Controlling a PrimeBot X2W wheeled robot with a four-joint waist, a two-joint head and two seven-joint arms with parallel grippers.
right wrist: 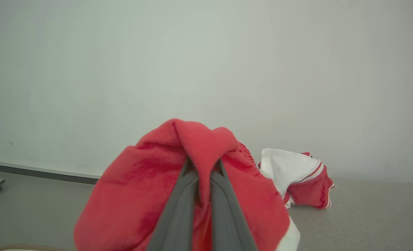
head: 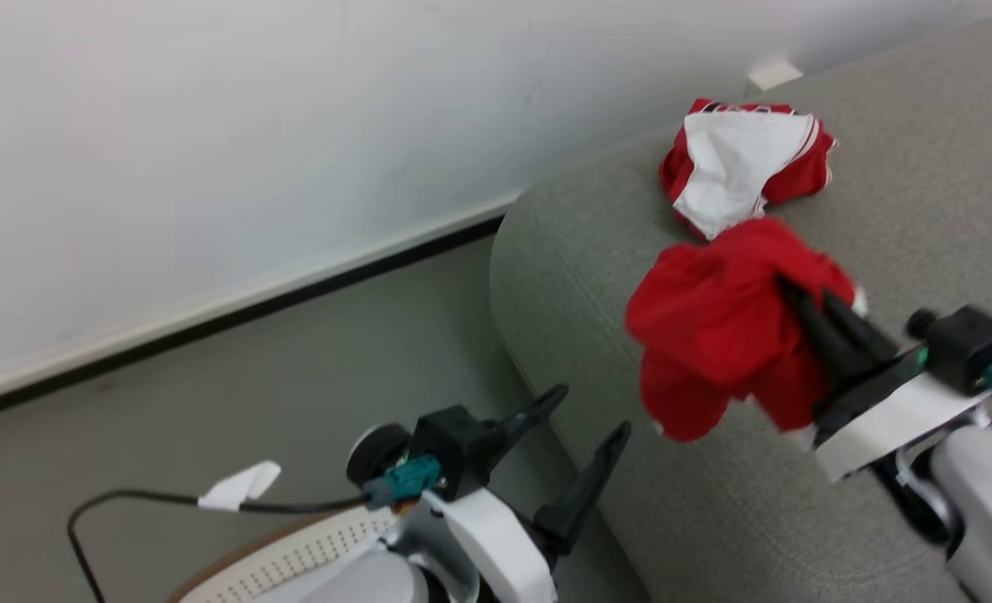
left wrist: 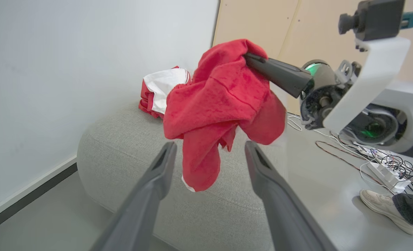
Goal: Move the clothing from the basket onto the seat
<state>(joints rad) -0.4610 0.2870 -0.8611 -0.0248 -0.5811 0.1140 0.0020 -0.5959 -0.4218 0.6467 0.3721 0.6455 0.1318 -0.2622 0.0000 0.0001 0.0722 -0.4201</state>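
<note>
While our right gripper (head: 784, 285) is clamped tight on a red garment (head: 713, 335) hanging over the seat (head: 579, 251), we judge it best to carry it well inside the rounded edge before releasing, or it may slide to the floor (head: 295, 377). Our left gripper (head: 589, 412) stands apart, empty, near the basket (head: 295, 557). A second garment (head: 738, 163) lies crumpled toward the seat's edge by the wall (head: 211, 126); a shoe (left wrist: 384, 205) and cables (left wrist: 387, 167) lie beyond.

White forearm shells (head: 496, 536), long dark pincer fingers (head: 588, 486), black wrist camera (head: 454, 444) with teal plug (head: 403, 481), black cable (head: 311, 506)
</note>
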